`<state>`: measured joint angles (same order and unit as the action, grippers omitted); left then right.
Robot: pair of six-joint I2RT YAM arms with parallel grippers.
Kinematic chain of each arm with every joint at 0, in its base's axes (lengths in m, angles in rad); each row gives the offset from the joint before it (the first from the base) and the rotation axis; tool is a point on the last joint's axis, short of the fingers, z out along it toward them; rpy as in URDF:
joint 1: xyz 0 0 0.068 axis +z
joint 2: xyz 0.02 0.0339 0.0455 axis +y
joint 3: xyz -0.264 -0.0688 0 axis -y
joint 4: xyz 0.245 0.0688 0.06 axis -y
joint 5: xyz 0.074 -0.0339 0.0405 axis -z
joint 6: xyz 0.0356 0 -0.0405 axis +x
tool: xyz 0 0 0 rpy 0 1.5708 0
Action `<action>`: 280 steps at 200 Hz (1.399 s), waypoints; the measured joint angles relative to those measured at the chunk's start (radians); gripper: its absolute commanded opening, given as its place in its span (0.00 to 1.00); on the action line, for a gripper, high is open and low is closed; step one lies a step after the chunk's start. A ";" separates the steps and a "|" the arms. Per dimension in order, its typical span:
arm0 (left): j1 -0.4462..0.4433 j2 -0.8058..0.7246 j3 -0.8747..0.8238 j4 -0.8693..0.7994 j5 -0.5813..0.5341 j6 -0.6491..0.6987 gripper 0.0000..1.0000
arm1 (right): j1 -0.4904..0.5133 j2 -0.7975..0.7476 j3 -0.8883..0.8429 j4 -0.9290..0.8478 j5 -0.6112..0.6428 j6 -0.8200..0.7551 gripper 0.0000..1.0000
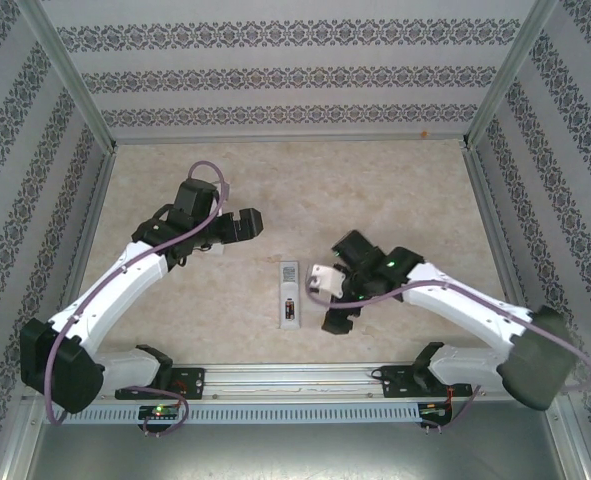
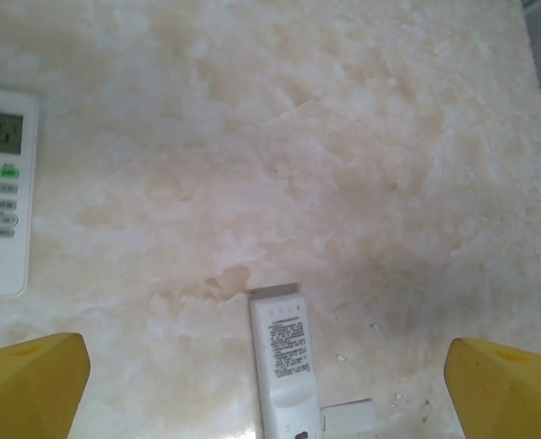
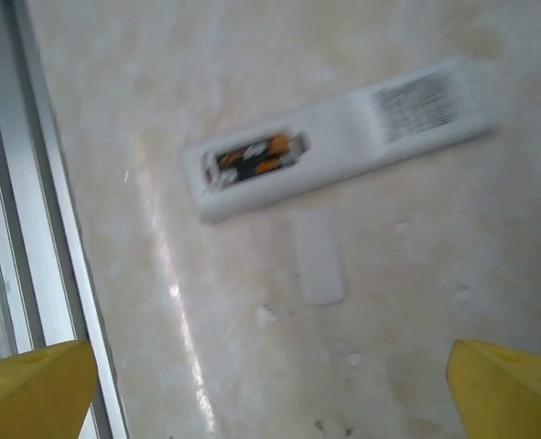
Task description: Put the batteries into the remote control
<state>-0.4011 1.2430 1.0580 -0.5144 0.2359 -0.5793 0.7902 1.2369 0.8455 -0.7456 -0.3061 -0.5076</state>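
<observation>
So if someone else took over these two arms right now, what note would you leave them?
Left gripper: open, empty.
Right gripper: open, empty.
Long slim white remote control: back up, mid-table, compartment open.
Small dark orange-banded batteries: lying in that compartment.
Done: batteries appear loaded.
Left: small flat white cover lies loose beside the remote; refit it if wanted.

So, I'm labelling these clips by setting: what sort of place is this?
Probably a staged robot test booth, not a real home: patterned wallpaper panels hang in an aluminium frame, and the left arm and right arm are bolted to a metal rail at the edge of a marble-look table.
</observation>
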 measured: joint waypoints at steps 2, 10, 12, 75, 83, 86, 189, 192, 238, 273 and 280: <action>0.003 0.001 0.001 -0.002 0.002 -0.003 1.00 | 0.008 0.008 -0.002 0.000 0.009 -0.005 0.93; 0.010 0.002 0.003 -0.008 0.008 -0.006 1.00 | 0.032 0.047 -0.004 0.001 0.040 -0.024 0.91; 0.011 0.002 0.004 -0.010 0.009 -0.007 1.00 | 0.037 0.057 -0.005 0.004 0.046 -0.031 0.91; 0.032 -0.002 0.014 -0.035 0.049 -0.013 1.00 | 0.072 0.331 0.062 0.089 0.155 -0.121 0.80; 0.032 -0.004 0.014 -0.039 0.049 -0.013 1.00 | 0.072 0.359 0.077 0.096 0.163 -0.128 0.79; 0.032 -0.006 0.014 -0.040 0.049 -0.013 1.00 | 0.072 0.369 0.082 0.100 0.164 -0.132 0.78; 0.037 -0.067 -0.011 -0.051 0.050 -0.009 1.00 | 0.077 0.492 0.149 0.099 0.223 -0.168 0.40; 0.037 -0.067 -0.012 -0.051 0.050 -0.008 1.00 | 0.078 0.492 0.152 0.095 0.224 -0.170 0.38; 0.037 -0.075 -0.013 -0.054 0.052 0.006 1.00 | 0.091 0.495 0.160 0.087 0.246 -0.126 0.30; 0.037 -0.084 -0.013 -0.055 0.053 0.022 1.00 | 0.090 0.468 0.142 0.096 0.288 -0.068 0.30; 0.037 -0.084 -0.013 -0.055 0.053 0.023 1.00 | 0.089 0.458 0.138 0.096 0.303 -0.054 0.30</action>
<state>-0.3645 1.1587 1.0447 -0.5694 0.2886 -0.5568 0.8791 1.6951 0.9836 -0.6498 -0.0032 -0.5613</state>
